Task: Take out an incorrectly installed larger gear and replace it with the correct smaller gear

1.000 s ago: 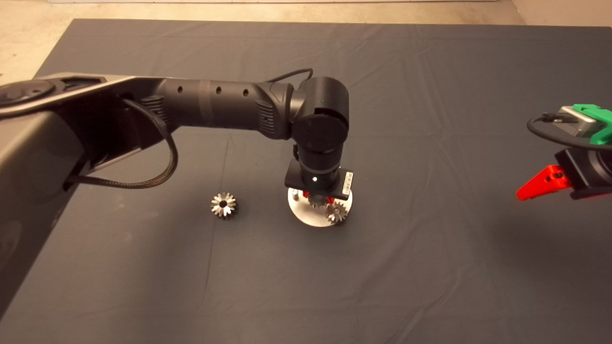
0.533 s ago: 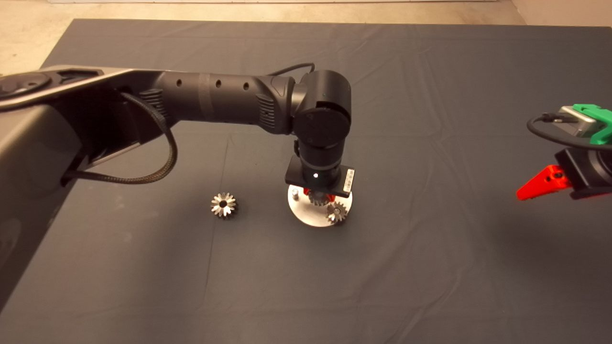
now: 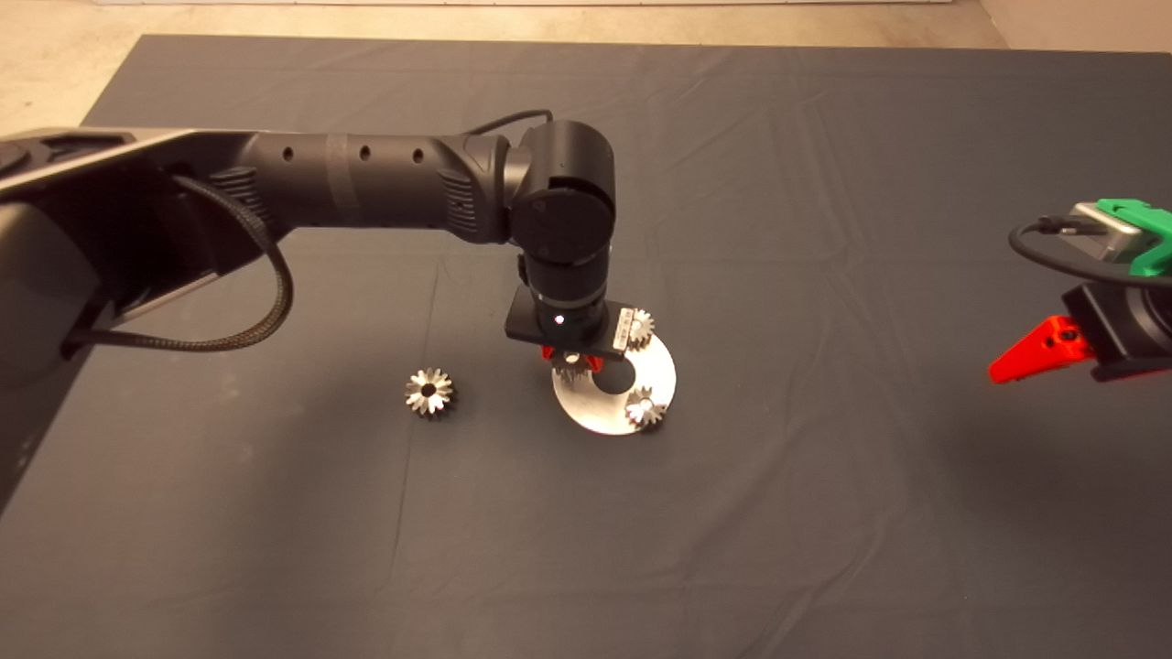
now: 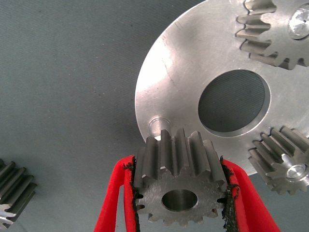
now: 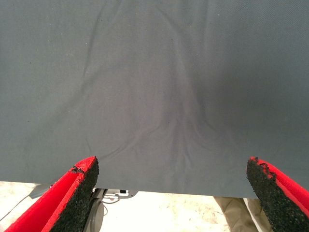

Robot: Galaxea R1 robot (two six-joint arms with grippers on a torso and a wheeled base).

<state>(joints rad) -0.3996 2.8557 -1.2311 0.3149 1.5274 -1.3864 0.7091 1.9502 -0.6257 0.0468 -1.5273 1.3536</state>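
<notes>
Left end effector [image 4: 179, 193], clenched on the smaller gear [image 4: 179, 186], has shifted left over the plate's [image 3: 652, 366] edge.

It looked like a robotics lab or workshop: a dark mat [image 3: 824, 229] covered the work table, bare concrete floor [image 3: 55, 73] lay beyond its far left corner.
</notes>
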